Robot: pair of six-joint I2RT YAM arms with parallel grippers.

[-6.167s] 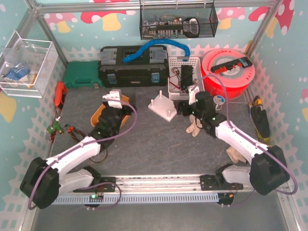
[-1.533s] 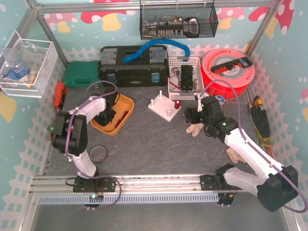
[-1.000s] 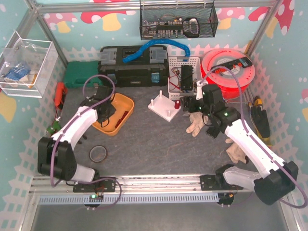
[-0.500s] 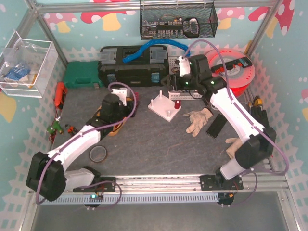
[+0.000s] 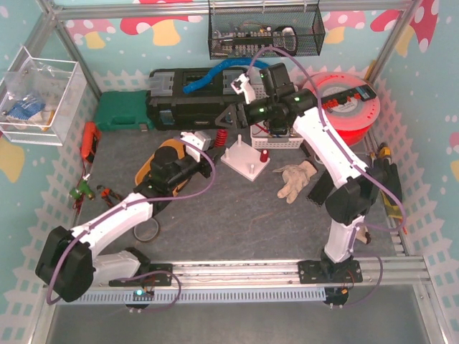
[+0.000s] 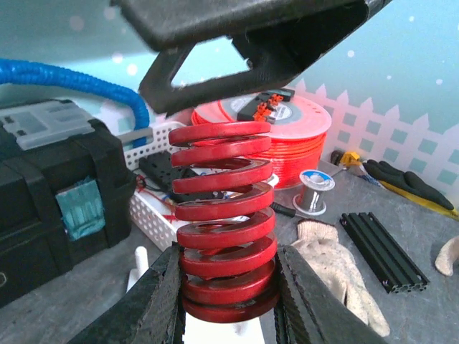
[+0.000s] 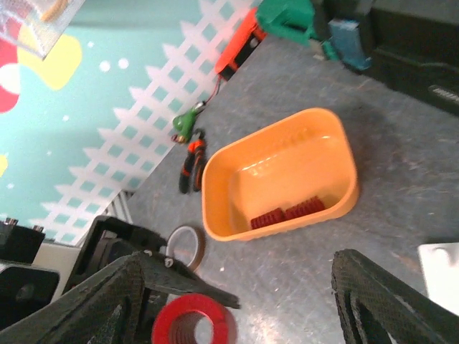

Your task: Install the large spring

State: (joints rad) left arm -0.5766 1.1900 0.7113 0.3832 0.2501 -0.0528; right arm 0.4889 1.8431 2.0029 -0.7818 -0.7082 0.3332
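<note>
The large spring (image 6: 226, 222) is a thick red coil standing upright, and my left gripper (image 6: 228, 301) is shut on its lower turns. Seen from above, the large spring (image 5: 223, 137) hangs just left of the white peg base (image 5: 247, 163), which carries a small red spring (image 5: 264, 155). My right gripper (image 5: 228, 120) reaches in from the right, directly over the coil, jaws open. Looking down from the right wrist, the spring's top ring (image 7: 193, 324) lies close to the left finger (image 7: 107, 301) of the right gripper (image 7: 237, 308), untouched by the other one.
An orange tray (image 7: 280, 165) holding small red springs (image 7: 287, 213) sits left of the base. A tape ring (image 5: 147, 229) and pliers (image 5: 107, 192) lie front left. Gloves (image 5: 297, 178) and a black bar (image 5: 320, 190) lie right. A toolbox (image 5: 197, 107), white basket (image 5: 276, 118) and red spool (image 5: 337, 107) line the back.
My left arm has carried the large spring from the tray toward the peg base. My right arm has swung from the right side over to above the spring, its jaws narrowing.
</note>
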